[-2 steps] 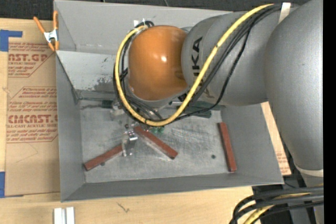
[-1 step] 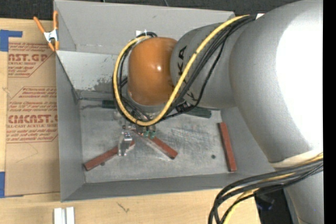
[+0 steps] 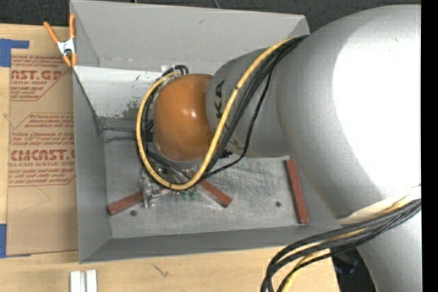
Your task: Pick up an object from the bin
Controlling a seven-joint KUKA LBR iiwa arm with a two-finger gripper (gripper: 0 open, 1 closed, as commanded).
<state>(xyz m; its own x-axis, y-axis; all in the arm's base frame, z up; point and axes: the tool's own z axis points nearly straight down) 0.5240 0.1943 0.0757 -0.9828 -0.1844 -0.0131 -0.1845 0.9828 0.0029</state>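
My gripper (image 3: 149, 192) is low over the bin floor, left of centre near the front, mostly hidden under the arm's orange cover. A red-brown flat stick (image 3: 125, 203) lies on the floor just left of it, and the stick's right end reaches up to the gripper. A second red-brown stick (image 3: 217, 195) lies slanted just to the right. A small green thing (image 3: 191, 195) shows between them, partly covered by the cables.
A third red-brown stick (image 3: 296, 191) lies along the bin's right side. The arm and its cables cover the middle and right of the bin. The sloped left wall is close to the gripper.
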